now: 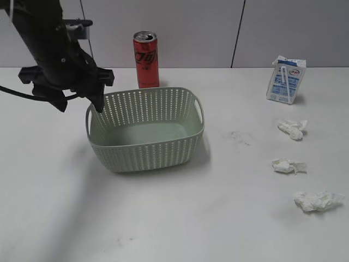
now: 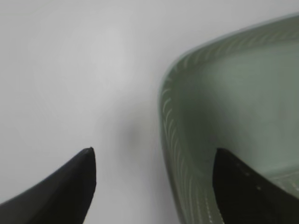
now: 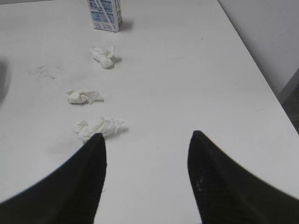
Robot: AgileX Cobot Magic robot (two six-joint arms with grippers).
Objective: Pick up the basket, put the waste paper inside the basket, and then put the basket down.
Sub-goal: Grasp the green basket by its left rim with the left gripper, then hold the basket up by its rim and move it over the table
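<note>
The pale green slotted basket (image 1: 147, 150) stands upright on the white table, left of centre. My left gripper (image 1: 80, 106) is open and straddles the basket's left rim (image 2: 169, 116), with one finger inside and one outside. Three crumpled white wads of waste paper lie on the table at the right: a far one (image 1: 293, 129), a middle one (image 1: 288, 165) and a near one (image 1: 318, 201). The right wrist view shows them too: far (image 3: 103, 56), middle (image 3: 84, 96), near (image 3: 99, 127). My right gripper (image 3: 148, 136) is open and empty, just right of the near wad. It is out of the exterior view.
A red can (image 1: 146, 59) stands upright just behind the basket. A blue-and-white milk carton (image 1: 287, 79) stands at the back right, also in the right wrist view (image 3: 105, 14). The table's right edge (image 3: 254, 56) runs well to the right of the wads.
</note>
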